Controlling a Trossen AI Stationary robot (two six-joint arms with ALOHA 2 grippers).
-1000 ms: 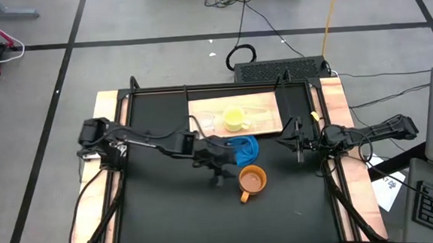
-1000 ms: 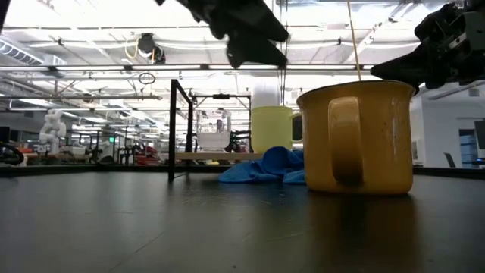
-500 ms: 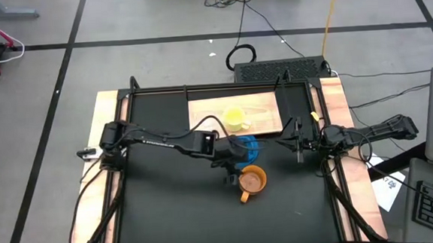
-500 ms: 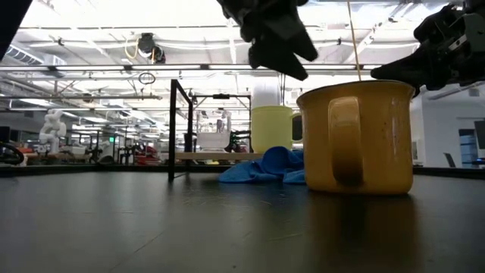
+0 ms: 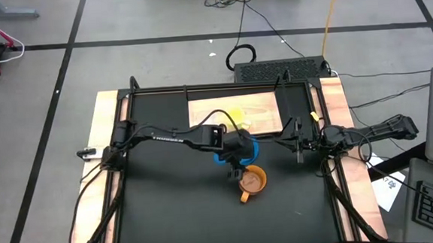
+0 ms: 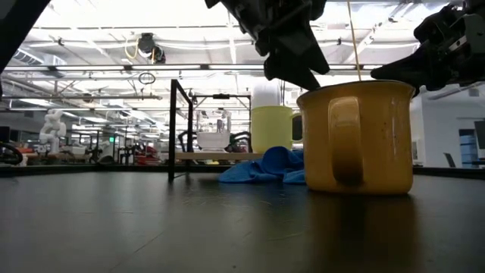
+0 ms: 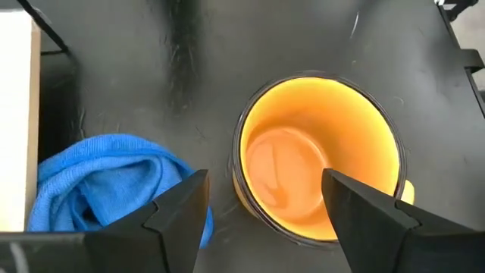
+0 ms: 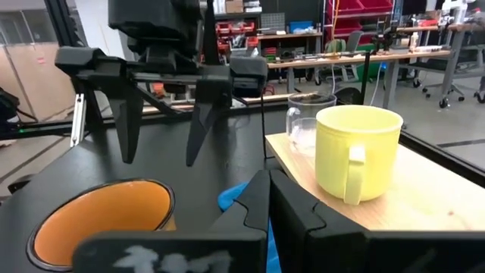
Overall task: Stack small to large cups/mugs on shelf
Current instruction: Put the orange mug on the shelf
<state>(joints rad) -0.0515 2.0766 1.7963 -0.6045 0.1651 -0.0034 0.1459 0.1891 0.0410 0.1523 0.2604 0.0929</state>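
Spread wide, the left gripper [image 7: 261,199] hangs just above the orange-brown mug [image 7: 318,178], one finger over the mug's opening, the other outside the rim on the side toward the blue cloth [image 7: 114,186]. The mug stands upright near the middle of the tabletop [image 5: 162,215], its handle pointing toward the front edge, with the cloth just beside it on the shelf side.

To grasp well, the fingers should probably drop straight down so the rim wall sits squarely between them, then close firmly before lifting; the outer finger ought to stay clear of the cloth so it isn't dragged along.

On the light-wood shelf [image 5: 264,107] at the tabletop's far edge stand the yellow mug [image 8: 356,152] and, a small gap to its left, the small clear plastic cup [image 8: 303,121]. The right gripper [image 8: 267,199], fingers pressed together, waits by the tabletop's right edge.

No brand, label or writing can be read on any vessel.
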